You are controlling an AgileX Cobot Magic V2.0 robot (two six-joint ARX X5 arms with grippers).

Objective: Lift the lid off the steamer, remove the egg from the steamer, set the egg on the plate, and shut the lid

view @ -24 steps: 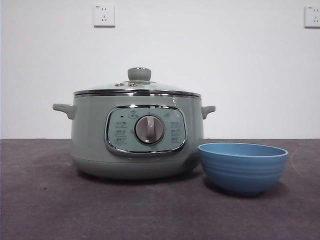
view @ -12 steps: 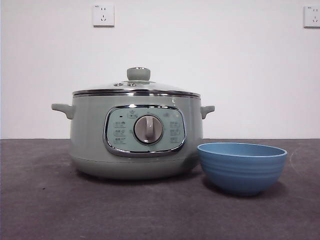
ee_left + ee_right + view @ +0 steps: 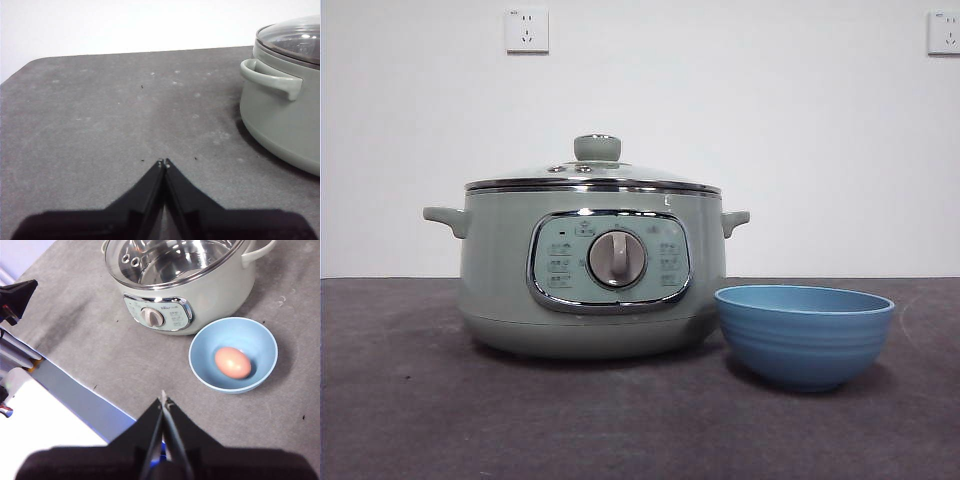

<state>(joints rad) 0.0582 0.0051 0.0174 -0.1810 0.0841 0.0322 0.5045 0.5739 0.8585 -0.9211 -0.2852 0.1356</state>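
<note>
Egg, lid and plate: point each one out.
egg (image 3: 232, 362): right wrist view, middle of its shell.
lid (image 3: 597, 148): front view, on its green knob.
plate (image 3: 804, 345): front view, its ridged outer wall.

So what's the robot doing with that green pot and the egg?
Nothing is being held right now. The egg already lies in the blue plate, which stands beside the steamer. The lid sits closed on the steamer. Both arms are pulled away: the left end effector is shut above bare table next to the steamer, and the right end effector is shut, high above the plate. The job looks finished.
</note>
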